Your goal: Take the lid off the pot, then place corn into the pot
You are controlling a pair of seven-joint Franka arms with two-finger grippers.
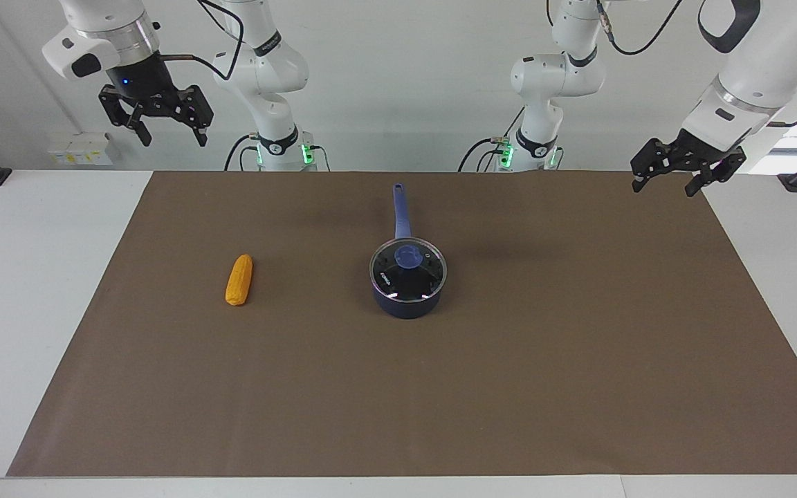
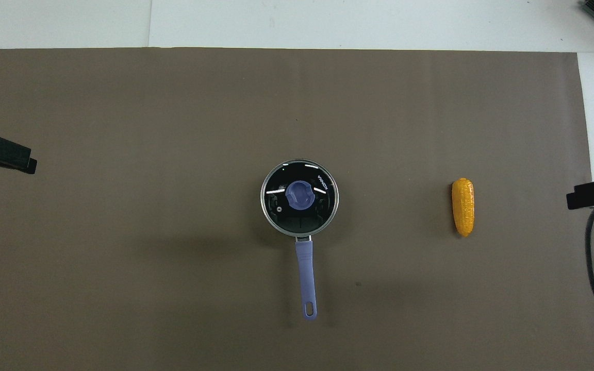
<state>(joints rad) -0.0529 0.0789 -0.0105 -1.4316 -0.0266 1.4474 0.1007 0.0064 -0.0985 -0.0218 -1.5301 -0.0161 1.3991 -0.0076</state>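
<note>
The pot [image 1: 407, 305] stands mid-mat, a small navy saucepan whose long handle [image 2: 306, 278] points toward the robots. The lid [image 1: 407, 271] lies on it, clear glass with a blue knob [image 2: 298, 195]. The corn [image 1: 239, 279], an orange-yellow cob, rests on the mat beside the pot toward the right arm's end, also seen from overhead [image 2: 463, 206]. My right gripper [image 1: 172, 138] hangs open high over the mat's corner by its base. My left gripper [image 1: 665, 188] is open in the air over the mat's corner at the left arm's end. Neither holds anything.
A brown mat [image 1: 509, 387] covers most of the white table [image 1: 25, 277]. Small white boxes [image 1: 80, 149] sit off the mat near the right arm's end. A black cable [image 2: 593, 257] loops at the mat's edge by the corn.
</note>
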